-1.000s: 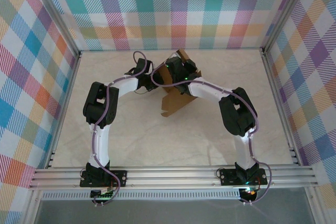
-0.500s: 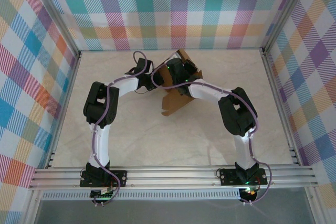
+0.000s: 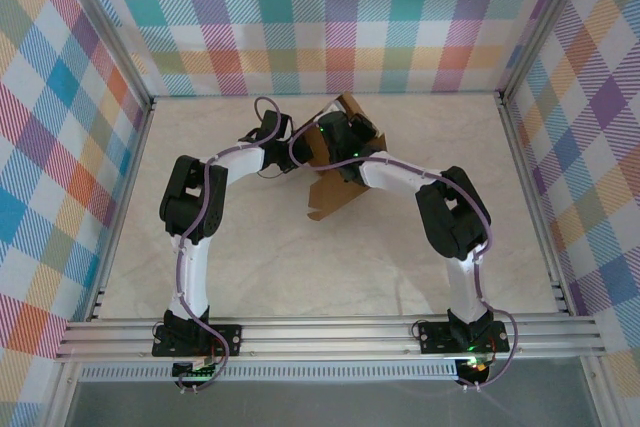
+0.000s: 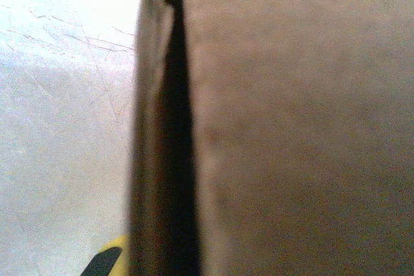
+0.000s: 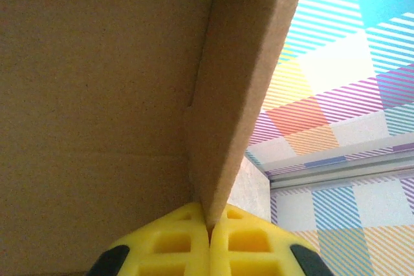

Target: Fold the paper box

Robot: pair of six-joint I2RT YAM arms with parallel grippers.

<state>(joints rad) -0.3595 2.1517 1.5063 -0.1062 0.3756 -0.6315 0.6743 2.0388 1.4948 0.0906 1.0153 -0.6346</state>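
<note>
Toward the far middle of the surface (image 3: pixel 250 267), the paper box (image 3: pixel 332 195) stands half-formed between the two arms, with one panel sloping down to the surface and others raised. The right gripper (image 5: pixel 209 224) has its yellow fingers pressed together on the edge of an upright panel, apparently to hold that wall at its crease. The left gripper (image 3: pixel 292 147) is closed too. A flap runs down beside its one visible fingertip (image 4: pixel 107 260) (the other is hidden behind cardboard), so it likely pinches that flap to brace the opposite side while the fold is set.
</note>
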